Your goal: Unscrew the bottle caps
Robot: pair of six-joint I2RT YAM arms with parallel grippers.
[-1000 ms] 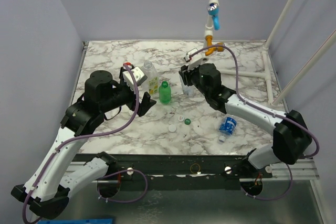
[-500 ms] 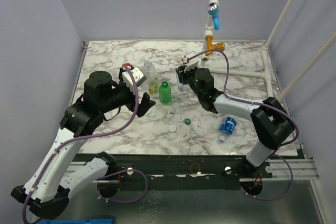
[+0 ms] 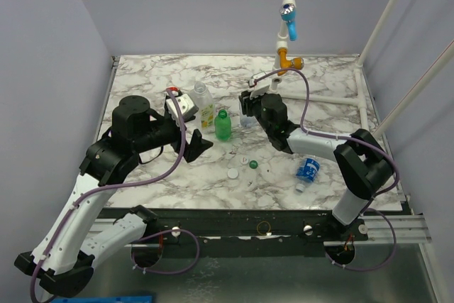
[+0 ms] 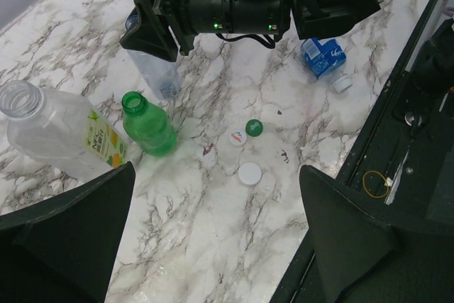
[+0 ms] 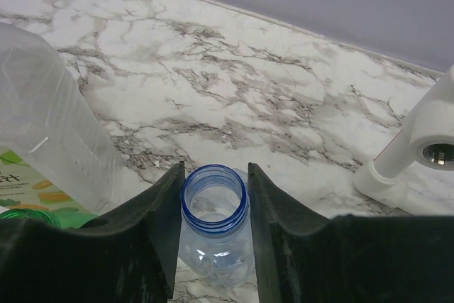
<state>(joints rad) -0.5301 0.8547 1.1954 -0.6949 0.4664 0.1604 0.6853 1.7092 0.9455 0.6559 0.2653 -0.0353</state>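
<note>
Clear plastic bottle (image 5: 213, 239), blue-ringed round neck — pinched between black right fingers (image 5: 157, 235).

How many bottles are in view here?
5. A tall clear bottle and a green bottle stand mid-table; a small clear bottle stands gripped by the right gripper; a blue-labelled bottle lies near the front right. A red-capped one seems partly hidden behind the left gripper.

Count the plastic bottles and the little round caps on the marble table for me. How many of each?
Plastic bottles: 5 (tall clear bottle with yellowish label, green bottle, small clear blue-rimmed bottle, blue-labelled bottle lying down, red-capped bottle behind the left gripper)
Round plastic caps: 4 (green cap, marked white cap, plain white cap, white cap at the lying bottle's neck)
Total: 9
</note>
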